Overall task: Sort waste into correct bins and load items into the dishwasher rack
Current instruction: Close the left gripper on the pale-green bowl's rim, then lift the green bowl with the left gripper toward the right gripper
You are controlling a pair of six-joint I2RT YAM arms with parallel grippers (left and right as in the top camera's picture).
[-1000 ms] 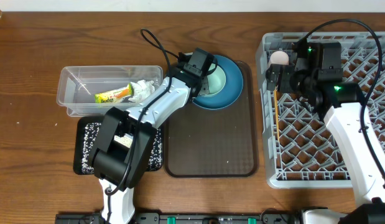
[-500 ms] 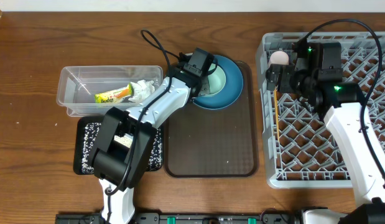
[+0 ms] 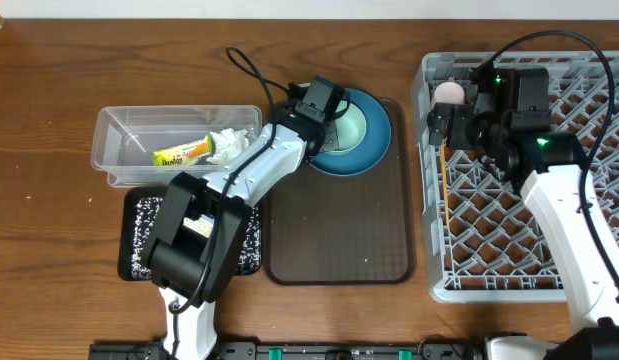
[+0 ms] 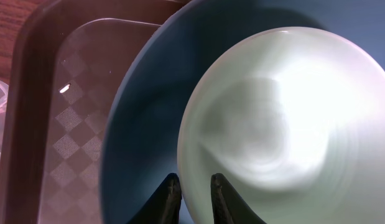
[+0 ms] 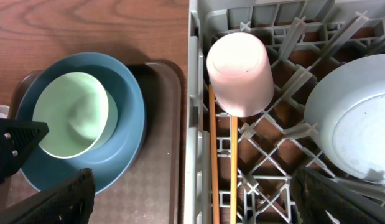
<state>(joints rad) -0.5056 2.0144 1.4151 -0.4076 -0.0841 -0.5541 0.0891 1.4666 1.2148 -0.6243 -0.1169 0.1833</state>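
Note:
The pale-green bowl (image 4: 285,124) sits inside the dark-blue plate (image 4: 148,124) at the far end of the brown tray. My left gripper (image 4: 195,186) is shut on the bowl's near rim, one finger outside and one inside. In the overhead view it (image 3: 332,128) reaches the bowl (image 3: 351,128) from the left. My right gripper (image 5: 198,196) hangs open and empty over the left edge of the dishwasher rack (image 5: 195,62). In the rack lie the upturned pink cup (image 5: 240,71), two chopsticks (image 5: 233,168) and a white bowl (image 5: 354,130).
The clear tub (image 3: 119,140) at the left holds the napkin (image 3: 227,145) and the yellow-green wrapper (image 3: 182,153). The black bin (image 3: 139,215) in front of it holds white grains and is partly under my left arm. The brown tray (image 3: 339,230) lies between bins and rack.

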